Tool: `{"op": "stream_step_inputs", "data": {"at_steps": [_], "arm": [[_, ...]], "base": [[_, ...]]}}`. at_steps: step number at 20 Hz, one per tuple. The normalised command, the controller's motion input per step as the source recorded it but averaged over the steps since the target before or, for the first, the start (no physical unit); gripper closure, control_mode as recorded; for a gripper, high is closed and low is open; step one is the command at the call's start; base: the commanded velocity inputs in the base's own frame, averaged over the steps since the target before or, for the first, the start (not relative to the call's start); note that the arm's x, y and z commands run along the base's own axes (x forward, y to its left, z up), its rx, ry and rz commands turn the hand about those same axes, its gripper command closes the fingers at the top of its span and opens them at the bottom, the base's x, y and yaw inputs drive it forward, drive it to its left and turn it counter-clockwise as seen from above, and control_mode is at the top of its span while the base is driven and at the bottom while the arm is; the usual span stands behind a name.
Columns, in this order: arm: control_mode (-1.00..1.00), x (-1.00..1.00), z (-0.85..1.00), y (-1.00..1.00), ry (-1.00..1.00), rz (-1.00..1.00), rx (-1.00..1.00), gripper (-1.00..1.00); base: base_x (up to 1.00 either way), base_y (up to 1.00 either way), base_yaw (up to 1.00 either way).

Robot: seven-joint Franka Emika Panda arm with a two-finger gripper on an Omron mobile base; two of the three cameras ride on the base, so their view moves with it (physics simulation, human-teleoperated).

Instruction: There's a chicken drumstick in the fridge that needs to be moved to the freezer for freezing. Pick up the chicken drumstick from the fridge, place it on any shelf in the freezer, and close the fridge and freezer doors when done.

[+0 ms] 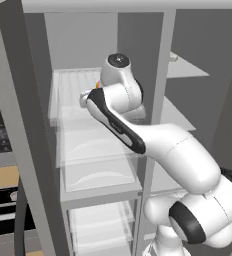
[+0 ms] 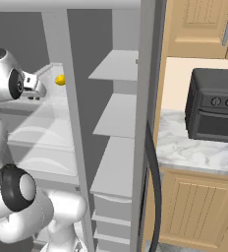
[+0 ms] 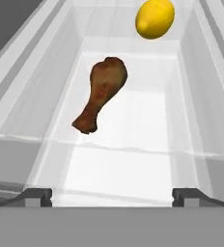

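You see arm stretched up and forward, elbow bent, wrist tilted down. Hand (image 3: 112,195) points down and forward, jaws spread wide, fingertips (image 3: 36,195) well apart, nothing between them.

Both base views flank the arm facing the open fridge (image 1: 88,150); the hand view peers closely into its tray (image 3: 51,96).

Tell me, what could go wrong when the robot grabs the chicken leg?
The lemon lies just beyond the chicken drumstick, so the open pincer might nudge it. The drumstick lies slanted, so the fingers might pinch its thin end and let it slip. The tray wall is close and could get bumped.
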Motion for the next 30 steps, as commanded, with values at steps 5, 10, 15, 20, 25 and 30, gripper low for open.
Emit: {"op": "stream_step_inputs", "data": {"at_steps": [5, 10, 15, 20, 25, 30], "arm": [[-1.0, 0.82, -0.01, 0.36, 0.05, 0.0, 0.04, -1.0], [-1.0, 0.77, -0.43, 0.14, 0.14, 0.0, 0.04, -1.0], [-1.0, 0.58, -0.33, 0.31, 0.07, -0.04, 0.0, -1.0], [-1.0, 0.29, -0.73, 0.23, 0.1, -0.03, 0.0, 1.0], [-1.0, -0.26, -0.88, 0.0, -0.03, 0.0, 0.0, 1.0], [-1.0, -0.95, -0.64, -0.09, -0.22, 0.0, 0.02, 1.0]], "base": [[0.0, 0.0, 0.0], [0.0, 0.0, 0.0], [0.0, 0.0, 0.0], [0.0, 0.0, 0.0], [0.0, 0.0, 0.0], [0.0, 0.0, 0.0]]}}
